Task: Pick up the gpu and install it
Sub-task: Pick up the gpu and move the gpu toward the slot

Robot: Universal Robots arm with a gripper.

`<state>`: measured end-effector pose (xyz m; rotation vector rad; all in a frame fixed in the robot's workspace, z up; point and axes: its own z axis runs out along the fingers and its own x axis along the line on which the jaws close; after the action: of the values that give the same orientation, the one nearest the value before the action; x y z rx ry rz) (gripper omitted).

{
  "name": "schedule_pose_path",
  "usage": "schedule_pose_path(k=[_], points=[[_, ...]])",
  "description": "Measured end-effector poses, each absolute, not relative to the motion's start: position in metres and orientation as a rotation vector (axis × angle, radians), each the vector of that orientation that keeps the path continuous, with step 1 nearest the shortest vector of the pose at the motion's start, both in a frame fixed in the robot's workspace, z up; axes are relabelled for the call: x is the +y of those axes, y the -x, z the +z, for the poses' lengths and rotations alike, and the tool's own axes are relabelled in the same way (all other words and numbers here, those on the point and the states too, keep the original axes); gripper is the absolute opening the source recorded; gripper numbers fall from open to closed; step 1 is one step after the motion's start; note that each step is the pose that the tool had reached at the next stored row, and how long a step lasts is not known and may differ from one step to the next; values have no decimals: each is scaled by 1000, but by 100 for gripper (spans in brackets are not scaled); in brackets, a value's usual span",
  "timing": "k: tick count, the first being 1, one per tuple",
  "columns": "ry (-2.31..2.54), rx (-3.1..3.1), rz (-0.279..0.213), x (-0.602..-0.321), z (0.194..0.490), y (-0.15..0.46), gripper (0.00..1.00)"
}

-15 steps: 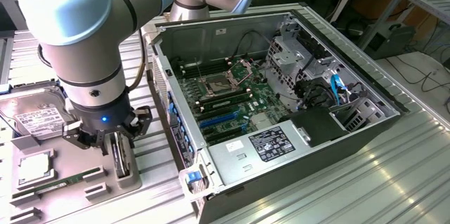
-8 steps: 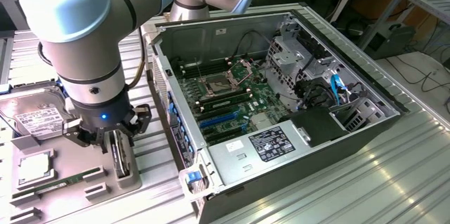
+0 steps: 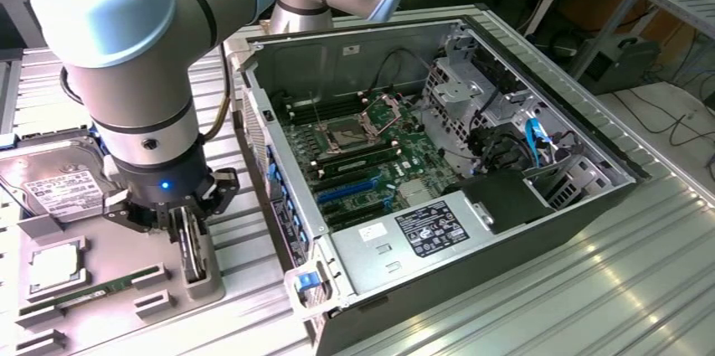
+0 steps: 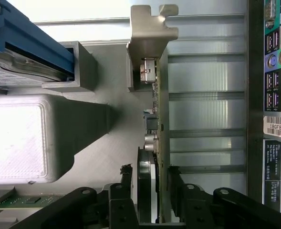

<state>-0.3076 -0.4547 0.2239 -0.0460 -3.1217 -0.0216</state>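
Gripper (image 4: 150, 172) straddles upright gpu (image 4: 162, 109)

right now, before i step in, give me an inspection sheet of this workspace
surface: ribbed metal table, with a grey parts tray on the exterior view's left
job's things: gpu standing on edge in a slot of the tray; open pc case lying on its side, motherboard exposed
clutter: hard drive, cpu and memory stick on the tray
grippers: gripper open, lowered over the gpu with jaws either side of it, a gap showing on one side
cables: blue cables inside the case; black cable along the arm
surroundings: tables behind, loose floor cables on the exterior view's right
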Motion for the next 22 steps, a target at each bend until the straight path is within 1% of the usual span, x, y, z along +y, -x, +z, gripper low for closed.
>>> schedule_pose_path(k=[1, 8, 9, 10, 11, 12, 22], points=[[46, -3122, -22, -455, 224, 308, 39], [46, -3122, -22, -455, 224, 308, 39], [46, -3122, -22, -455, 224, 308, 37], [46, -3122, -22, -455, 224, 308, 31], [46, -3122, -22, -455, 224, 308, 31], [46, -3122, -22, -455, 224, 308, 28], [46, -3122, -22, -455, 224, 308, 28]])
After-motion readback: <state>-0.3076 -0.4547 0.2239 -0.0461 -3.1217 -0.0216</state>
